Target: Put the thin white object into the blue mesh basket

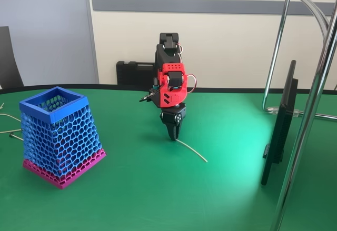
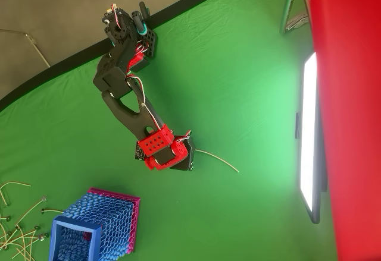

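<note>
Fixed view | end effector [image 1: 173,137] touching thin white object [image 1: 192,150] | blue mesh basket [image 1: 59,135] well apart

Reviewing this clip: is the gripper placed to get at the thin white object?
Probably yes. The gripper points down at the left end of the thin white object, which lies alone on the green table.
</note>
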